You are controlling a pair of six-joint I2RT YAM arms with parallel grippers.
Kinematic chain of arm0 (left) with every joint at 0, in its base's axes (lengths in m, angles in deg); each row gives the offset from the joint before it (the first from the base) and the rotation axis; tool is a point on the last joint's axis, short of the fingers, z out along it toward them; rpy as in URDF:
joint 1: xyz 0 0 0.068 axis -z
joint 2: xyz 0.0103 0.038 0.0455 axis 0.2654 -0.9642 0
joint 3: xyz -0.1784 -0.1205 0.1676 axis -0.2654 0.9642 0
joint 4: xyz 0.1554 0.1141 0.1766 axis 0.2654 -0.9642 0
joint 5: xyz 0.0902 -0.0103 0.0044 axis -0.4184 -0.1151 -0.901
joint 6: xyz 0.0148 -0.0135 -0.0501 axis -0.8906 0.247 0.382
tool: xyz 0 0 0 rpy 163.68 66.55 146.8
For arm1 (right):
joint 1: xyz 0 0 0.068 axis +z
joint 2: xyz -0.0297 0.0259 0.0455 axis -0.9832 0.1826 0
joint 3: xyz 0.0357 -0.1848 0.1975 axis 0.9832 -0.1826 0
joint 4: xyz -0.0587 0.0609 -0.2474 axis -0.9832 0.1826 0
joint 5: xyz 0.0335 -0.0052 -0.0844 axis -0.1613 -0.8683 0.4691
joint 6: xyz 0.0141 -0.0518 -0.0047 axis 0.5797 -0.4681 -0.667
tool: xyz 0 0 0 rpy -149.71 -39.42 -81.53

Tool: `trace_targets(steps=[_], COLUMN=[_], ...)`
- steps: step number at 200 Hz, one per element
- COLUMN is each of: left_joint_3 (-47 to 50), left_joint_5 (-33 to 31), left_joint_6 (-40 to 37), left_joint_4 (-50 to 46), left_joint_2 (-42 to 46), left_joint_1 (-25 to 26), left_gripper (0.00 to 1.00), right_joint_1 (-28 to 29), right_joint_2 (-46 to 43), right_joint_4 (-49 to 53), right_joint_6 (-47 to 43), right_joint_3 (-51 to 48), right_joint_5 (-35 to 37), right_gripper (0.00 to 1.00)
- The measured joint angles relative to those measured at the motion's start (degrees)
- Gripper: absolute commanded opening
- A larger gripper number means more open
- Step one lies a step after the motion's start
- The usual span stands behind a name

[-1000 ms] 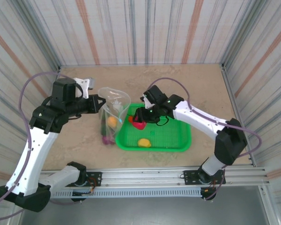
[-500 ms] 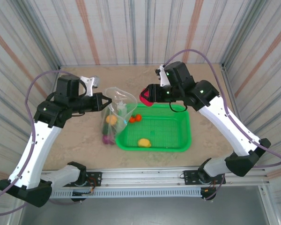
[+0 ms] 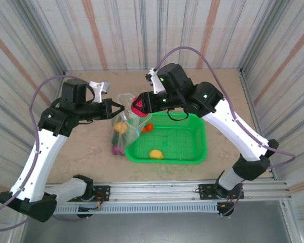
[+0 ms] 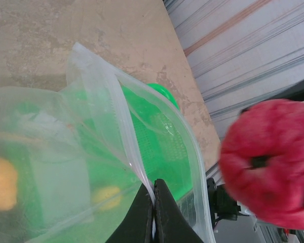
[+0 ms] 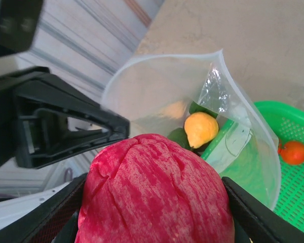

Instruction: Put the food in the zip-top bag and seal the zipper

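Observation:
The clear zip-top bag point(image 3: 122, 124) stands open left of the basket. My left gripper point(image 3: 119, 108) point(image 4: 154, 205) is shut on its rim, pinching the pale zipper point(image 4: 125, 136) and holding the mouth up. My right gripper point(image 3: 140, 105) point(image 5: 157, 202) is shut on a big red fruit point(image 3: 138, 107) point(image 5: 157, 195) point(image 4: 271, 162) and hovers just above the bag's mouth. Inside the bag lie a yellow-orange pear point(image 5: 200, 128) point(image 3: 121, 129), something dark green and a purple piece point(image 3: 115, 150). Two small orange-red fruits point(image 3: 148, 127) point(image 5: 294, 152) and a yellow lemon point(image 3: 155, 154) lie in the basket.
The green mesh basket point(image 3: 192, 152) sits on the beige table right of the bag, its left rim touching the bag. Striped walls close in the table on three sides. A metal rail runs along the near edge.
My right arm lifted the red fruit out of the basket and carried it up and left to above the bag's mouth. The left gripper kept its hold on the rim.

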Motion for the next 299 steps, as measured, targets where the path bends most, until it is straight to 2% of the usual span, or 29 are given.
trace_targets(steps=[73,141,177,189,202,207,251,266,279,284,299], left_joint_3=[0.00,0.00,0.07,0.09,0.13,0.15,0.39,0.39,0.44,0.46,0.52], left_joint_5=[0.61,0.59,0.57,0.57,0.55,0.57,0.48,0.39,0.37,0.37,0.37], left_joint_6=[0.00,-0.02,-0.02,-0.02,-0.02,-0.02,-0.02,-0.02,-0.02,-0.02,-0.02], left_joint_4=[0.20,0.22,0.22,0.20,0.22,0.22,0.35,0.35,0.35,0.35,0.37], left_joint_2=[0.02,0.07,0.09,0.15,0.22,0.24,0.39,0.50,0.61,0.70,0.92], left_joint_1=[0.00,0.00,0.00,0.00,0.00,0.00,0.00,0.00,0.00,0.00,0.00], left_gripper=[0.00,0.00,0.00,0.00,0.00,0.00,0.00,0.00,0.00,0.00,0.00], right_joint_1=[0.02,1.46,3.06,3.21,3.39,3.43,3.41,3.41,3.41,3.41,3.37], right_joint_2=[8.39,18.38,20.74,20.81,20.81,20.81,20.81,20.81,20.72,20.70,20.37], right_joint_4=[1.36,6.45,7.69,7.69,7.65,7.65,7.02,6.97,6.75,6.71,6.43], right_joint_6=[0.02,0.00,0.02,0.02,0.02,0.20,0.26,0.24,0.17,0.33,0.22], right_joint_3=[2.01,5.57,5.53,5.27,5.07,5.05,4.17,4.02,4.02,4.02,3.96], right_joint_5=[-0.48,-0.44,-0.44,-0.46,-0.48,-0.48,-0.46,-0.46,-0.46,-0.46,-0.42], right_gripper=[0.45,0.46,0.47,0.52,0.74,0.80,0.87,0.85,0.77,0.72,0.43])
